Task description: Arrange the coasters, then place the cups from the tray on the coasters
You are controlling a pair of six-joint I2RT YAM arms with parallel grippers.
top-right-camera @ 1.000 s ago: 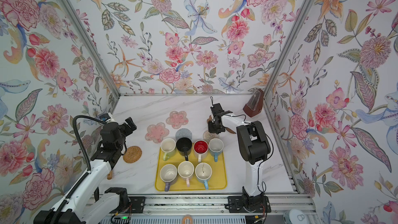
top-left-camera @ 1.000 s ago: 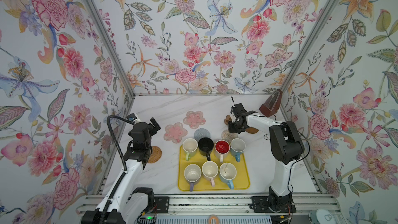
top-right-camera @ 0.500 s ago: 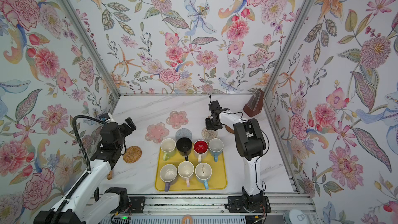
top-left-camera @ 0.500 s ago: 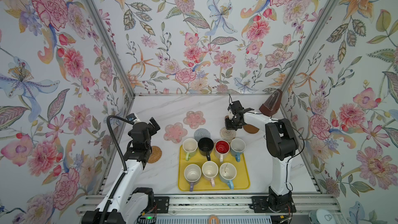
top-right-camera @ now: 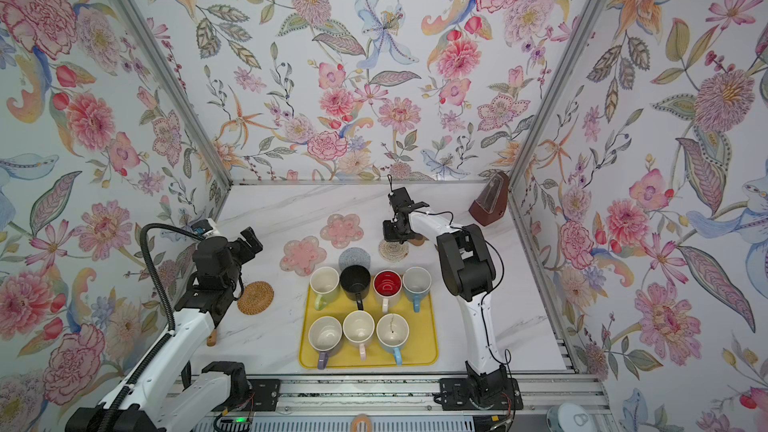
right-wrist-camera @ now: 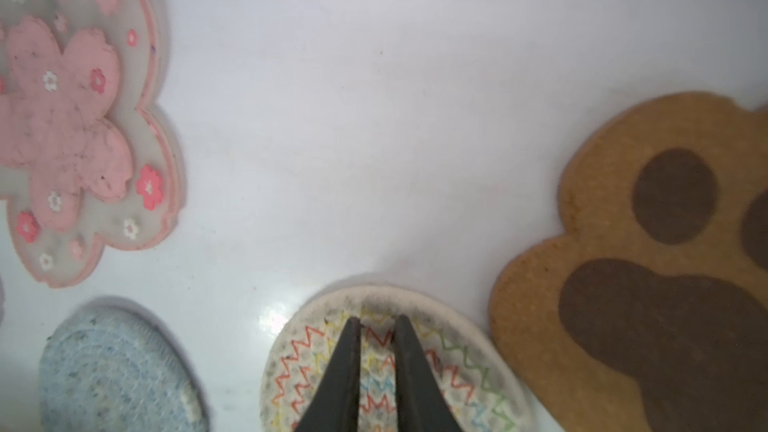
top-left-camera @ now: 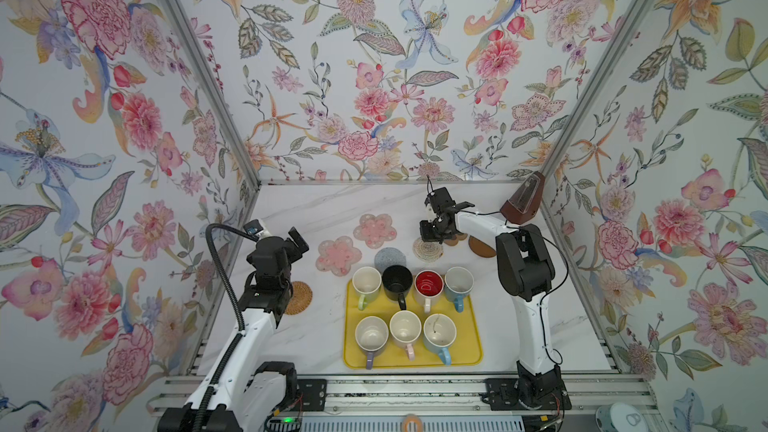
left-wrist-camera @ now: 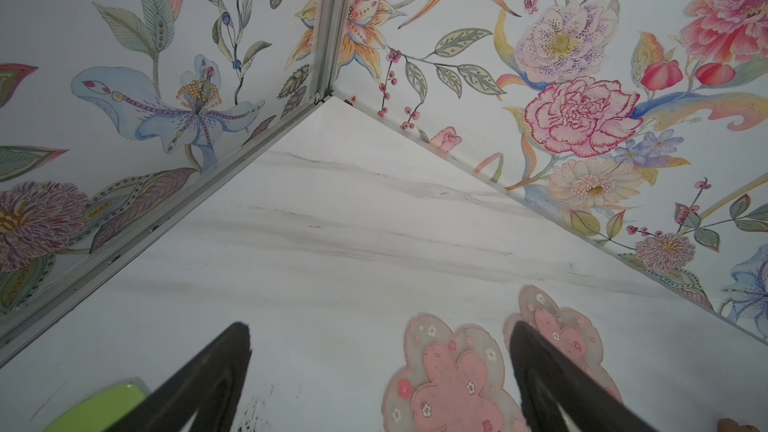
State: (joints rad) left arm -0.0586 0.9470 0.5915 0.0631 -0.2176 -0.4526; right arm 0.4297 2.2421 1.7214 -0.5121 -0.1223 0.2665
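— Coaster of beige woven stuff point(right-wrist-camera: 457, 367): where does it lie against your right claw point(right-wrist-camera: 377, 322)?
— Directly under it. In the right wrist view your two fingers are drawn almost together, with only a thin slit between them. Their tips stand over the far part of this coaster. I cannot tell if they press on it or only hover. I see nothing pinched between them.
— And around it?
— The brown paw-print coaster point(right-wrist-camera: 648, 268) lies just beside it. The grey speckled round coaster point(right-wrist-camera: 112, 371) is on its other side, a little apart, and one pink flower coaster point(right-wrist-camera: 70, 118) is beyond that. In both top views the woven coaster sits just behind the yellow tray point(top-left-camera: 469, 351).
— And my left claw point(left-wrist-camera: 380, 328)?
— It is released, with the fingers wide apart and nothing held between them. The tan rattan coaster point(top-left-camera: 298, 297) lies beside that arm.
— The cups point(top-left-camera: 405, 328)?
— All seven stand on the tray, with their handles toward the near edge.
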